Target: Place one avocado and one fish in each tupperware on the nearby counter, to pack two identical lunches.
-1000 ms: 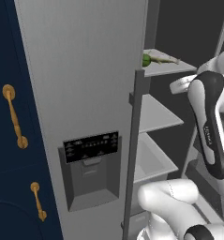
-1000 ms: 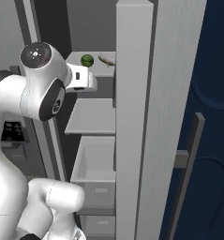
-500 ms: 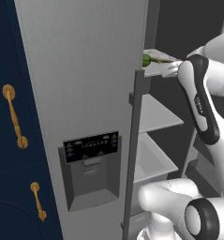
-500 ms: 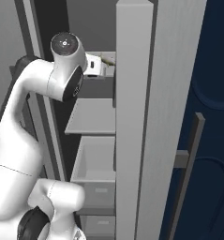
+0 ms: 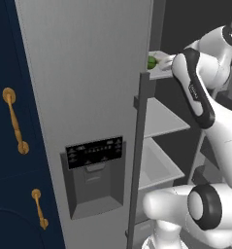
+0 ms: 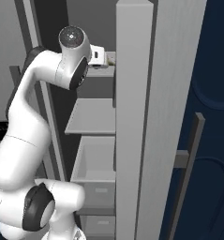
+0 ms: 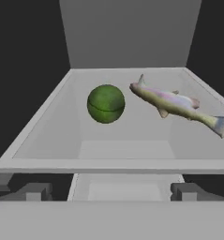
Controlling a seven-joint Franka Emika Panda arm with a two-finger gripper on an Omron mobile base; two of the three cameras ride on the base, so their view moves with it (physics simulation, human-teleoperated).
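A round glossy green avocado [image 7: 106, 103] lies on the fridge's top shelf [image 7: 43, 122], left of centre in the hand view. To its right a slender pale fish [image 7: 176, 103] lies slanted, tail toward the right wall. My gripper [image 7: 112, 192] hangs open just in front of the shelf's front edge, nothing between its fingers, and faces the avocado. From the left base view the avocado [image 5: 151, 62] peeks past the door edge, with the arm's wrist right beside it. The tupperware and the counter are out of view.
The grey fridge door with its dispenser panel [image 5: 95, 170] stands left of the arm. Below the top shelf are a second shelf [image 5: 161, 119] and a drawer [image 5: 156, 165]. Navy cabinets with brass handles [image 5: 15, 121] flank the fridge. A door edge [image 6: 132, 117] hides the shelf from the right.
The arm has swung up and forward, and the hand has come up to the top shelf close to the avocado. The jaws have stayed wide open.
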